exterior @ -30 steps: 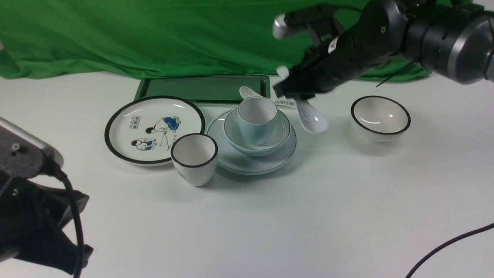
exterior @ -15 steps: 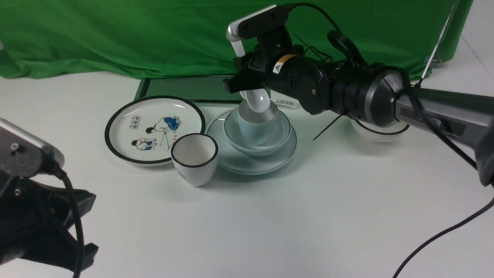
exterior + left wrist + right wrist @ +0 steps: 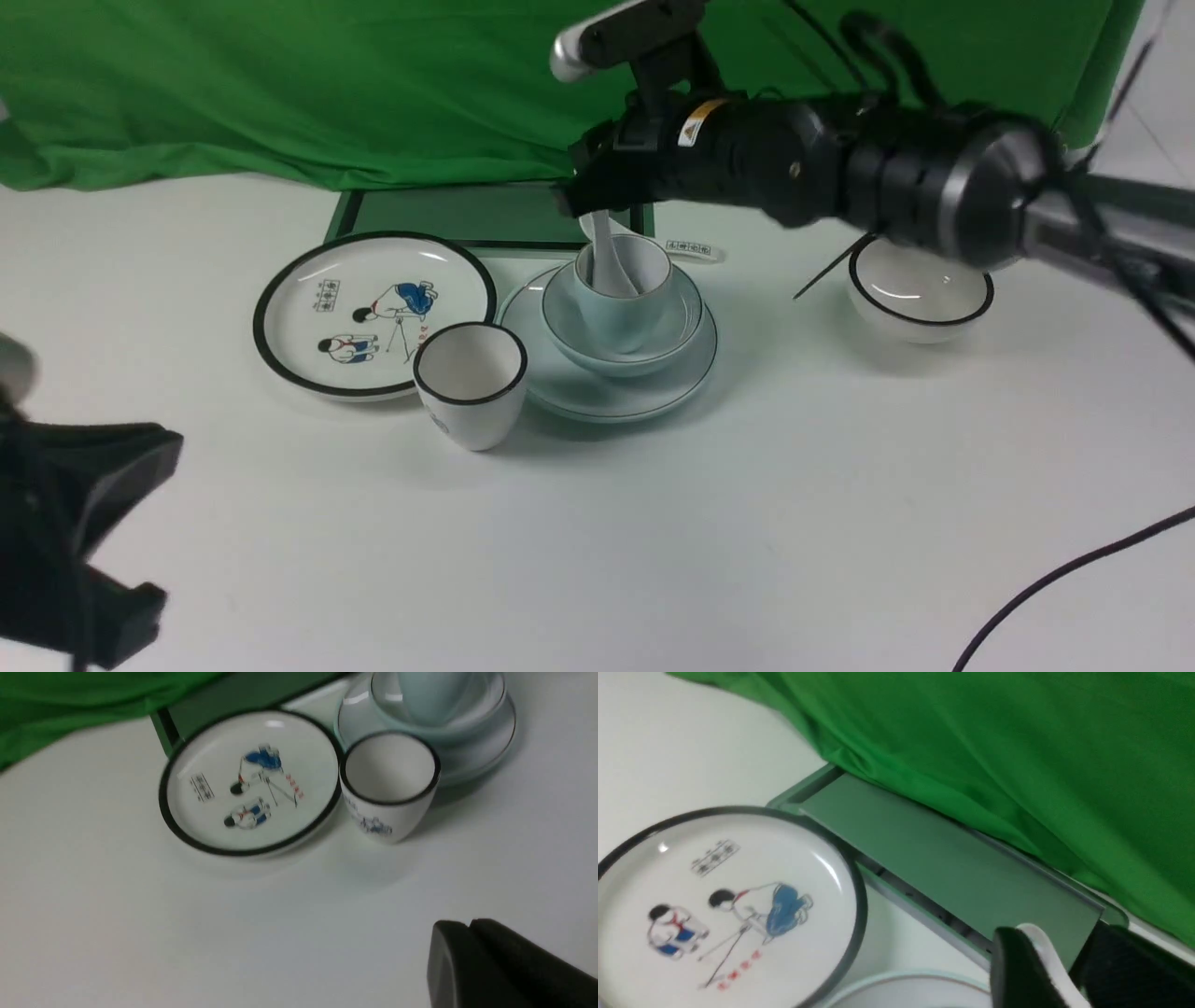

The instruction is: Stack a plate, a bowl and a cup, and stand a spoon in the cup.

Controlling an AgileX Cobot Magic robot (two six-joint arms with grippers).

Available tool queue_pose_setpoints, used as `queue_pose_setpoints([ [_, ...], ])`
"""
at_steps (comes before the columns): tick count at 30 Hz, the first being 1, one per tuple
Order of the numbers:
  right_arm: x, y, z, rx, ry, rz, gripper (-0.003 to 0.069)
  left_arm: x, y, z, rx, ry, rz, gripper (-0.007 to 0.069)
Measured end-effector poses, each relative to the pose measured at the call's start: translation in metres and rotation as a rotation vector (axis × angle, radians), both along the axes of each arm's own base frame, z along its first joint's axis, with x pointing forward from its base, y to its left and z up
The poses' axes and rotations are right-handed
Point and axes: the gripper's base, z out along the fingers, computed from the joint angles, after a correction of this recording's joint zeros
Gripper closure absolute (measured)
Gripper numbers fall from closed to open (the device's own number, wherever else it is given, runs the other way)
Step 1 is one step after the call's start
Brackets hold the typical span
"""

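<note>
The pale blue plate (image 3: 653, 387) carries the pale bowl (image 3: 672, 322), and the pale blue cup (image 3: 624, 303) stands in the bowl. The plain white spoon (image 3: 611, 266) stands bowl-down in the cup, its handle rising into my right gripper (image 3: 597, 207) just above. In the right wrist view the spoon's handle (image 3: 1045, 956) lies between the fingers of that gripper (image 3: 1059, 938), against one finger. My left gripper (image 3: 469, 924) is shut and empty, high over bare table at the front left, well short of the stack (image 3: 467, 760).
The cartoon plate (image 3: 373, 313) and the black-rimmed cup (image 3: 470, 383) stand left of the stack. The black-rimmed bowl (image 3: 920, 285) is to the right, under my right arm. The marked spoon (image 3: 691, 248) and a green tray (image 3: 485, 215) lie behind. A cable (image 3: 1074, 579) crosses the front right.
My right gripper swung over the cup with the spoon, and the spoon's bowl now sits inside the cup. My left arm rose a little at the front left.
</note>
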Motion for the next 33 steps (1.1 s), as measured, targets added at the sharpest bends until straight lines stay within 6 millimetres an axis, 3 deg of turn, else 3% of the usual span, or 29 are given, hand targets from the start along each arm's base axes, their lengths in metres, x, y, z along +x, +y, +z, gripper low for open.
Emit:
queue_pose_setpoints([
  [5, -0.057, -0.037, 0.096, -0.166, -0.064, 0.1, 0.0616, -0.04, 0.016, 0.018, -0.094, -0.231, -0.007, 0.0655],
  [6, -0.072, -0.048, 0.119, -0.17, -0.098, 0.101, 0.0636, -0.045, 0.018, 0.017, -0.111, -0.267, -0.01, 0.0655],
  [7, -0.074, -0.05, 0.122, -0.175, -0.105, 0.101, 0.0641, -0.046, 0.018, 0.015, -0.114, -0.27, -0.011, 0.0655],
  [8, -0.092, -0.062, 0.146, -0.188, -0.142, 0.099, 0.0647, -0.053, 0.02, 0.011, -0.134, -0.311, -0.015, 0.0655],
  [11, -0.131, -0.09, 0.184, -0.227, -0.189, 0.086, 0.0647, -0.062, 0.023, 0.002, -0.165, -0.394, -0.024, 0.0655],
  [15, -0.176, -0.122, 0.202, -0.316, -0.097, 0.086, 0.0647, -0.07, 0.025, -0.007, -0.201, -0.484, -0.035, 0.0655],
  [19, -0.213, -0.142, 0.201, -0.334, 0.095, 0.085, 0.0647, -0.069, 0.025, -0.014, -0.198, -0.496, -0.038, 0.0655],
  [23, -0.25, -0.153, 0.182, -0.25, 0.215, 0.14, 0.0647, -0.068, 0.025, -0.016, -0.184, -0.478, -0.034, 0.0655],
  [25, -0.271, -0.161, 0.159, -0.217, 0.249, 0.174, 0.0647, -0.068, 0.025, -0.019, -0.175, -0.453, -0.031, 0.0655],
  [26, -0.273, -0.162, 0.157, -0.214, 0.249, 0.174, 0.0647, -0.068, 0.025, -0.019, -0.174, -0.451, -0.03, 0.0655],
  [27, -0.291, -0.171, 0.141, -0.187, 0.23, 0.175, 0.0647, -0.068, 0.025, -0.02, -0.17, -0.44, -0.029, 0.0655],
  [28, -0.29, -0.171, 0.136, -0.194, 0.244, 0.175, 0.0647, -0.068, 0.025, -0.02, -0.17, -0.44, -0.029, 0.0655],
  [33, -0.333, -0.204, 0.068, -0.124, 0.049, 0.116, 0.0647, -0.068, 0.026, -0.021, -0.166, -0.431, -0.027, 0.0655],
])
